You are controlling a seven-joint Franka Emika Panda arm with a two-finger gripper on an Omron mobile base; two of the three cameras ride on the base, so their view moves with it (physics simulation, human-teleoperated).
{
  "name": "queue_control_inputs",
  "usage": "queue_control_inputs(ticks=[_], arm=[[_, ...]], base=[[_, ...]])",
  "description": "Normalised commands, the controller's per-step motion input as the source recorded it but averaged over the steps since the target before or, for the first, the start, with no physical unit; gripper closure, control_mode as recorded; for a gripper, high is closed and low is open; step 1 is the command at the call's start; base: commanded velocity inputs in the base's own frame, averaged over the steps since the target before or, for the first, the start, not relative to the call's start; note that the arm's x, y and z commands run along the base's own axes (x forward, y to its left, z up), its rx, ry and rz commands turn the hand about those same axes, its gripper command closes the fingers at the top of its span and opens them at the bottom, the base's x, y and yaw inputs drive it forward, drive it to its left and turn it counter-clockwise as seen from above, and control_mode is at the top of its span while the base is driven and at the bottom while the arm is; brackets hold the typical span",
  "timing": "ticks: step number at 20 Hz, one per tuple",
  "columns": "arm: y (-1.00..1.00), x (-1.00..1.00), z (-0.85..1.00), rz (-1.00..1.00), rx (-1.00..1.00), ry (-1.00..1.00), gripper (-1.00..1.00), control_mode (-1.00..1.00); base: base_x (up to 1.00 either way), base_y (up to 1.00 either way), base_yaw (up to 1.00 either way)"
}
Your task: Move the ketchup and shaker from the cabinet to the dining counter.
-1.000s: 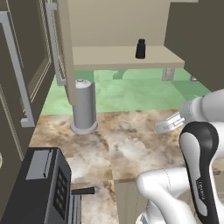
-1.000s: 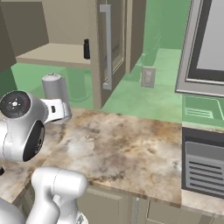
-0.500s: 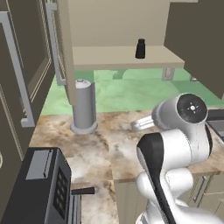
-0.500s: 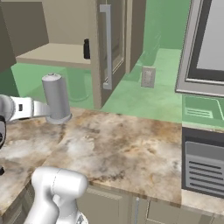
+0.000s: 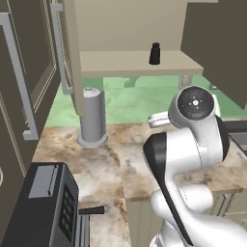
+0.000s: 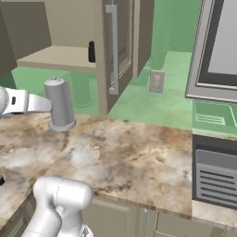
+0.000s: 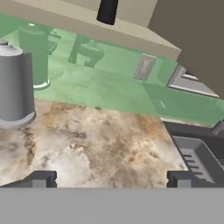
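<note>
Gripper [image 7: 109, 179] spread wide and empty above the marble worktop [image 7: 100, 140], black shaker [image 5: 155, 53] upright near the front edge of the open cabinet [image 5: 135, 62] shelf, grey cylinder [image 5: 92, 117] by the worktop's back edge.

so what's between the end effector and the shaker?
Hand view: bare marble worktop, then green wall below the cabinet shelf holding the shaker. End effector open.

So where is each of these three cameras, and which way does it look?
Left base view: behind the arm on its left, facing the open cabinet with the shaker.
Right base view: behind on the right, over the worktop; white arm parts low left.
Hand view: on the hand, along the open claw.
All share the shaker and grey cylinder.
</note>
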Motion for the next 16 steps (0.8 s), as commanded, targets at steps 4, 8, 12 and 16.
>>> queue_control_inputs(ticks=[4, 8, 12, 16], arm=[[-0.66, 0.0, 0.44, 0.0, 0.0, -0.13, -1.0, -1.0], [-0.37, -0.03, 0.23, 0.01, 0.0, -0.24, -1.0, -1.0], [-0.17, -0.05, 0.16, 0.01, 0.06, -0.31, -1.0, -1.0], [0.01, -0.01, 0.4, 0.0, 0.09, -0.21, -1.0, -1.0]], base=[[0.0, 0.0, 0.0], [0.0, 0.0, 0.0], [0.0, 0.0, 0.0], [0.0, 0.0, 0.0]])
